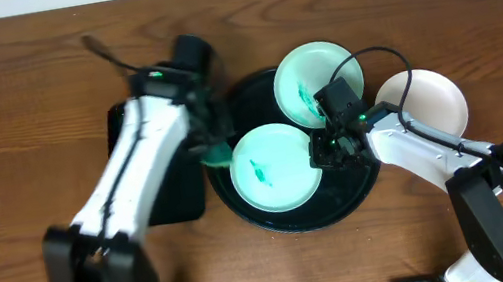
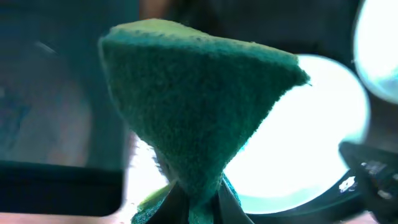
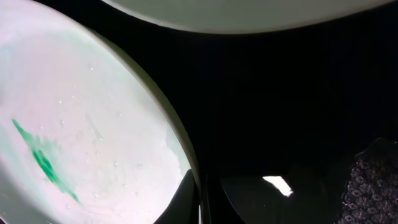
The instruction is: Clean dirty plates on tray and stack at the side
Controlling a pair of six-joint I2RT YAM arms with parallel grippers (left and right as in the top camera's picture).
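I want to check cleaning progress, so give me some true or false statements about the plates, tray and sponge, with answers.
The front mint plate and rear mint plate both lie on the black tray. True.
The white plate is on the tray. False: it sits on the table, right of the tray.
The left fingers pinch a green sponge. True.
Both mint plates are clean. False: each shows a teal smear.

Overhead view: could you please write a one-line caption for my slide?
Left gripper holds a green sponge by the black tray; right gripper pinches the rim of the front mint plate.
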